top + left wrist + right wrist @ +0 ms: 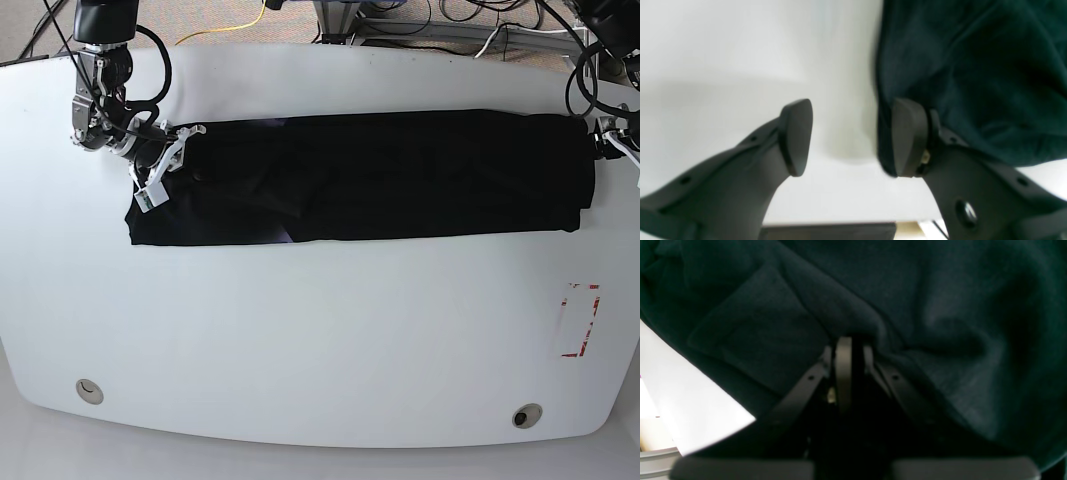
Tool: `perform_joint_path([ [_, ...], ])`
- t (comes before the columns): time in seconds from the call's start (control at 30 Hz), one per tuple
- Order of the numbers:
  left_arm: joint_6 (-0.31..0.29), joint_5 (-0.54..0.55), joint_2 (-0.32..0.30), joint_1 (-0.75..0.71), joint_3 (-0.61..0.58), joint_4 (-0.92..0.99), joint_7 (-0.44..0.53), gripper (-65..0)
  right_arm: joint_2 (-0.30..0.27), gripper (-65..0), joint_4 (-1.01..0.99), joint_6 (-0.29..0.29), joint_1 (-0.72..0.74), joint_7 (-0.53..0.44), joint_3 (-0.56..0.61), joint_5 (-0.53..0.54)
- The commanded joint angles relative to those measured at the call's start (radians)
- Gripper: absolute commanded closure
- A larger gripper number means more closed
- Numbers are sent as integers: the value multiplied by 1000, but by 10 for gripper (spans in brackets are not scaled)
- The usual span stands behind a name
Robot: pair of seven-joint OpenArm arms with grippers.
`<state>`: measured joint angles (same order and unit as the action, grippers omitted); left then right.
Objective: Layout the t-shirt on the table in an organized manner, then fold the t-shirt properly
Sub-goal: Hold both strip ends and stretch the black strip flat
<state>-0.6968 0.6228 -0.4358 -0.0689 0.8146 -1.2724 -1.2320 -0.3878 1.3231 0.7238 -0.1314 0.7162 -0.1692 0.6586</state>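
Note:
The black t-shirt lies on the white table as a long folded band running left to right across the far half. Its print faces away and does not show. My right gripper is at the band's left end. The right wrist view shows it shut on a fold of the dark cloth. My left gripper is at the band's right end. The left wrist view shows it open, one finger above the cloth's edge and the other over bare table.
A red tape mark sits near the table's right edge. Two small round holes are near the front edge. Cables run behind the table's far edge.

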Motion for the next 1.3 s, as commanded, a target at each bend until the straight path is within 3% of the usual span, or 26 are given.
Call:
perform_joint_path([
  [0.0,-1,24,-28,13,4,4,25,-358,-6,-44,-9,-26,-15,104,7,-98],
  [0.5,-1,98,-19,14,-1,12,25,-358,-6,-44,-9,-26,-15,104,7,-98],
  [1.27,-1,98,9,120,-145,135,62,-357,-6,-44,-9,-26,-3,104,9,-98],
])
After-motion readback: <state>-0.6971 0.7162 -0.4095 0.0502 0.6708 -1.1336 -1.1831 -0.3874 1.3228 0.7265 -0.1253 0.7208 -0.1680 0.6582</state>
